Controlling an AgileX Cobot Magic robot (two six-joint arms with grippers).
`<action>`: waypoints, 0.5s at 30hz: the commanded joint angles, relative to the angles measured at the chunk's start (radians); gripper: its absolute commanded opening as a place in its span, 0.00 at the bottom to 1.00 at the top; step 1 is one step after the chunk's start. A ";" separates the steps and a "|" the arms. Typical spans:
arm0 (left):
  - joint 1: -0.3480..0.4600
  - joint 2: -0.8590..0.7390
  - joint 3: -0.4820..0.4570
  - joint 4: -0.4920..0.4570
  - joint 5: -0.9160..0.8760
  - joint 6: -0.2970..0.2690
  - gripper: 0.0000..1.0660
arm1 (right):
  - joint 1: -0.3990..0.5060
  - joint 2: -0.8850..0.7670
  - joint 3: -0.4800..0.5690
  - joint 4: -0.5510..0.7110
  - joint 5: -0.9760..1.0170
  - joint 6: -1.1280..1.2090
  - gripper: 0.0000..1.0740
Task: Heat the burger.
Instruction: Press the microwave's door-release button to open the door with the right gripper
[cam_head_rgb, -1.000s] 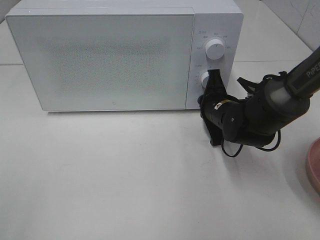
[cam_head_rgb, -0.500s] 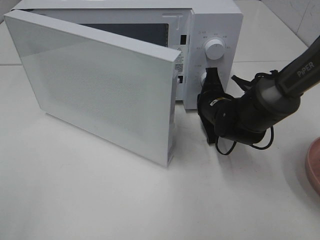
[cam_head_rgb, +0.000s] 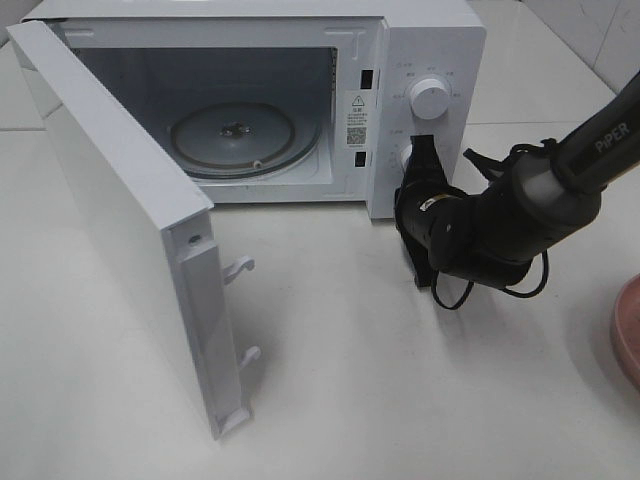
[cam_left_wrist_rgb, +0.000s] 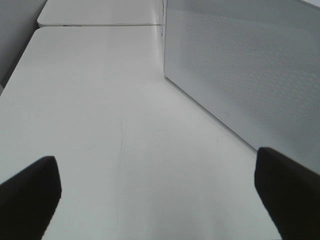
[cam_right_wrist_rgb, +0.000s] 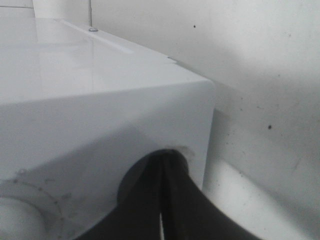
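Exterior high: microwave door (cam_head_rgb: 130, 250) open; right pincer (cam_head_rgb: 421, 148) closed at lower knob (cam_head_rgb: 405, 157); left pincer (cam_left_wrist_rgb: 159, 172) out of view

Microwave door (cam_head_rgb: 120, 210) now wide open.

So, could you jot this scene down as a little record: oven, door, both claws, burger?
Oven: white boxy microwave, empty apart from its round glass turntable
Door: white door swung wide open
Right gripper: shut, tips at the lower white dial
Left gripper: open, holding nothing, over the white table
Burger: not in view
Plate: pink plate, only its curved edge showing
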 joint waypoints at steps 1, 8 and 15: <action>0.004 -0.021 0.002 -0.004 -0.006 -0.005 0.97 | -0.030 -0.020 -0.043 -0.091 -0.148 -0.017 0.00; 0.004 -0.021 0.002 -0.004 -0.006 -0.005 0.97 | -0.030 -0.069 0.055 -0.119 -0.042 -0.010 0.00; 0.004 -0.021 0.002 -0.004 -0.006 -0.005 0.97 | -0.030 -0.082 0.111 -0.143 -0.043 0.046 0.00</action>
